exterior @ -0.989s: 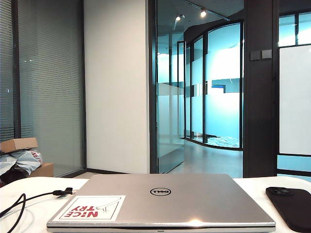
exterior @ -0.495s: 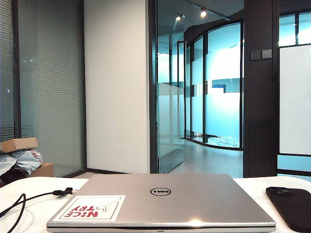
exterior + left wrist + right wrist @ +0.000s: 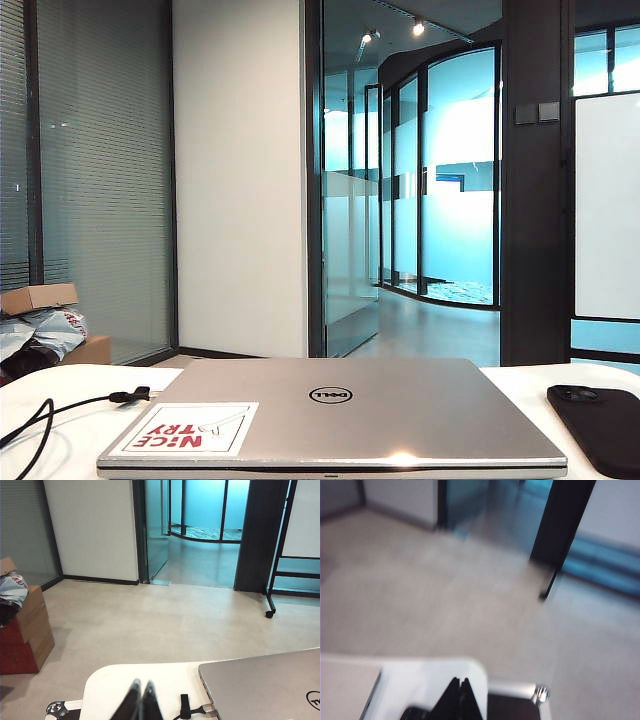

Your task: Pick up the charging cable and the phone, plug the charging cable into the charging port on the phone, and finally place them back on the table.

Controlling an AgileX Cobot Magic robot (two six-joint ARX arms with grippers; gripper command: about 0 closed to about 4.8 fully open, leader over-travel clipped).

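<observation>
Exterior view: the table (image 3: 40,395) spans the bottom of the frame. A closed silver laptop (image 3: 330,415) lies at bottom centre, with a red-and-white sticker (image 3: 185,428) on its lid at lower left. The charging cable (image 3: 40,420) runs along the lower left, its tied end beside the laptop's left rear corner. The phone (image 3: 600,425) lies flat at the lower right, camera bump toward the far end, apart from the laptop. No gripper appears in this view.

Left wrist view: the left gripper (image 3: 140,702) sits at bottom centre, fingers pressed together and holding nothing. The charging cable (image 3: 186,707) end lies on the table (image 3: 115,680) just beside the fingertips, between them and the laptop (image 3: 265,685) corner. Cardboard boxes (image 3: 25,630) stand on the floor at left.

Right wrist view: the picture is blurred. The right gripper (image 3: 459,700) is at bottom centre, fingers together, empty, above the table (image 3: 435,677) corner. The phone (image 3: 412,713) shows as a dark edge just beside the fingers, at the lower frame border. The laptop (image 3: 345,690) occupies the lower left.
</observation>
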